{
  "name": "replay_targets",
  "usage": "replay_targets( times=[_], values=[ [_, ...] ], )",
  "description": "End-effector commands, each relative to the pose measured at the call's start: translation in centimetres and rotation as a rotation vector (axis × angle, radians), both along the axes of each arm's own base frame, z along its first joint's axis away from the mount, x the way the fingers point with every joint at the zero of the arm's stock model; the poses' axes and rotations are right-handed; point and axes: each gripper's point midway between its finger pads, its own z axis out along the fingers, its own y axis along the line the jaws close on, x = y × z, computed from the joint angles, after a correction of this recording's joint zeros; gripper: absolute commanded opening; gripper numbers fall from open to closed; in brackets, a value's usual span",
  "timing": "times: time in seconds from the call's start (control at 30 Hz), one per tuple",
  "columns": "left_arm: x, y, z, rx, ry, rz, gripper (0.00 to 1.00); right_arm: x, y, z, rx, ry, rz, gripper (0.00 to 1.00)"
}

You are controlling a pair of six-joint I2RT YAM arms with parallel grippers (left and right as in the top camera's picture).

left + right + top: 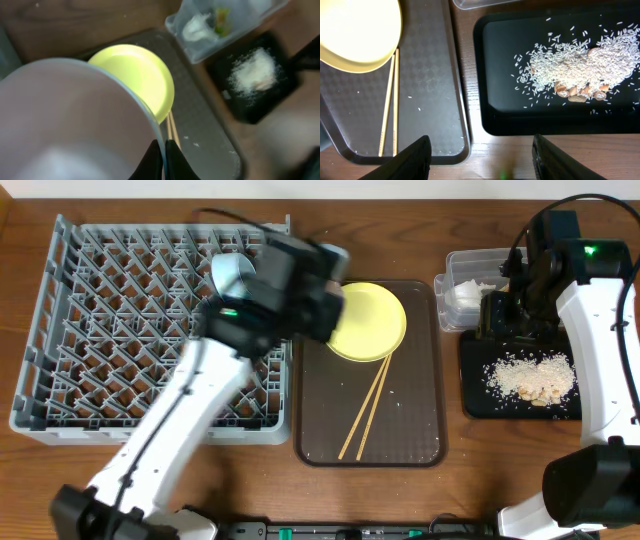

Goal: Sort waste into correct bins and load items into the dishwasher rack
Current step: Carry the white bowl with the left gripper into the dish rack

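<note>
My left gripper (165, 152) is shut on the rim of the light blue bowl (75, 120), held over the left edge of the brown tray; the bowl also shows in the overhead view (228, 274). The yellow plate (368, 320) and the chopsticks (365, 408) lie on the brown tray (420, 380). My right gripper (482, 160) is open and empty above the gap between the brown tray and the black tray (490, 75). Rice scraps (580, 62) lie in the black tray. The clear tub (470, 280) holds white paper (196, 25) and the wrapper (220, 25). The white bowl and cup are out of view.
My left arm (190, 410) crosses the rack's front right corner. My right arm (600, 330) stands along the table's right side, over the black tray. A few loose rice grains (420, 107) lie on the brown tray.
</note>
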Motion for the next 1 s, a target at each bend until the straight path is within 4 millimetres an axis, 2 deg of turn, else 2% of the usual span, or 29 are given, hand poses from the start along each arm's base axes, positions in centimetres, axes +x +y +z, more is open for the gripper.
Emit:
replay_targets(
  times=[0.0,0.1,0.2,0.37,0.47,0.6,0.83,0.97],
  values=[
    [-1.3,1.4,3.6,-0.329,0.133,-0.118,0.06,-0.2,-0.3,0.9,-0.004,-0.028,0.010,0.63],
    [-1.1,4.2,4.7,-0.484,0.209,-0.112,0.06,-0.3,-0.3,0.9,-0.005,-0.025,0.010,0.63],
    [-0.8,7.3,5.0,-0.604,0.283,-0.063,0.06,-0.3,-0.3,0.9,-0.004,-0.025,0.010,0.63],
    [0.6,11.9,3.6,-0.725,0.360,0.051,0.06,-0.3,-0.3,0.9,-0.005,-0.026,0.010,0.63],
    [1.1,13.5,2.6,-0.793,0.426,0.098,0.06,-0.2,-0.2,0.9,-0.004,-0.027,0.011,0.63],
    [1.8,15.1,0.1,-0.846,0.545,0.178,0.06,-0.2,-0.2,0.9,-0.004,-0.027,0.011,0.63],
    [3.2,16.2,-4.3,-0.884,0.682,0.250,0.06,-0.3,-0.2,0.9,-0.004,-0.025,0.010,0.63],
    [3.6,17.9,-8.1,-0.800,0.735,0.349,0.06,-0.3,-0.2,0.9,-0.004,-0.025,0.011,0.63]
  ],
)
